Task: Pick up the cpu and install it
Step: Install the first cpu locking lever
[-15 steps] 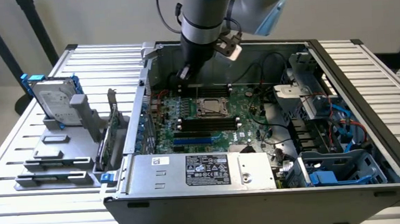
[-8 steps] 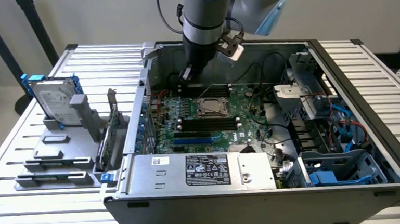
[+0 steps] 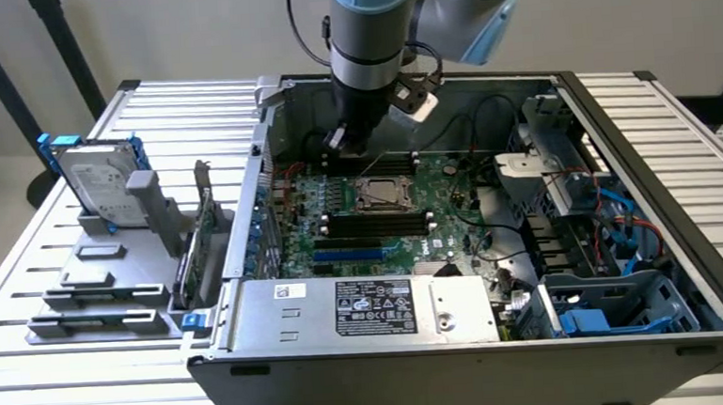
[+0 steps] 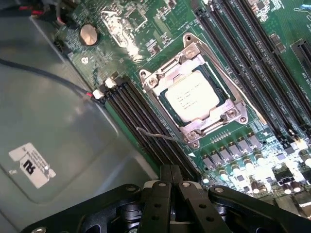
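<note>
cpu (image 4: 194, 95) lies flat in the motherboard socket, silver top up, with the metal socket frame (image 4: 190, 48) around its edges. in the exterior view it sits mid-board inside the open computer case (image 3: 472, 365).

gripper (image 4: 170, 171) is clenched, fingers pressed together with nothing between them. it hangs above the board just beside the socket, apart from the chip.

judgement: the placing part of the task looks done, chip square in its seat. whether the frame is latched down i cannot tell. thin wire lever (image 4: 155, 135) sticks out from the socket corner toward the memory slots (image 4: 131, 109). any further contact here would call for a straight, light approach, keeping off that lever and the frame screws.

around:
- black cable (image 4: 43, 73) with a red tip crosses the grey case wall
- coin battery (image 4: 89, 34) on the board
- power supply (image 3: 356, 311) at the case's near edge
- hard drive (image 3: 100, 186) stands upright in grey holder blocks (image 3: 97, 303), outside the case on the exterior view's left

the wire lever and the ends of the memory slots lie between gripper and socket.
</note>
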Robot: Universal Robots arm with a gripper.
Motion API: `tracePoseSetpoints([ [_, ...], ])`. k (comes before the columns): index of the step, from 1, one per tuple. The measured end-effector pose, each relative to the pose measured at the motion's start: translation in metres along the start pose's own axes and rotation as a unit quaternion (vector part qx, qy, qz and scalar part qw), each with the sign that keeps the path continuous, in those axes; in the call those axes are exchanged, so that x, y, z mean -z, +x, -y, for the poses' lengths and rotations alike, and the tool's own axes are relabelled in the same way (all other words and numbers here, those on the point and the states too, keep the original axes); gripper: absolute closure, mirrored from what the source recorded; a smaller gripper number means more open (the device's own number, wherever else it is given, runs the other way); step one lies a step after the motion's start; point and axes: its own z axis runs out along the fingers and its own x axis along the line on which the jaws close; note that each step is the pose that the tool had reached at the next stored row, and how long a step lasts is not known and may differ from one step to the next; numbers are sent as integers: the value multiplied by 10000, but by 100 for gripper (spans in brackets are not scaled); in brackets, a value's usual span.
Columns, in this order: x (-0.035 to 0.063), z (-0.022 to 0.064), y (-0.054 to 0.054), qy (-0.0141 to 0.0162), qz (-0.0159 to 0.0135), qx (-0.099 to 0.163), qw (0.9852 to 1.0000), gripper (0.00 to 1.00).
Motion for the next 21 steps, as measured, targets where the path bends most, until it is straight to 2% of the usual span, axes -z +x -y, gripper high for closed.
tracePoseSetpoints([
  [2, -24, -6, -7, -34, -31, -125, 9999, 89],
  [8, -68, -14, -20, -59, -30, -138, 9999, 89],
  [12, -103, -18, -25, -152, -46, -108, 9998, 89],
  [15, -130, -16, -32, -214, -20, -96, 9997, 89],
  [17, -157, -15, -36, -238, -10, -88, 9997, 89],
  [21, -218, -10, -39, -268, -10, -62, 9996, 89],
])
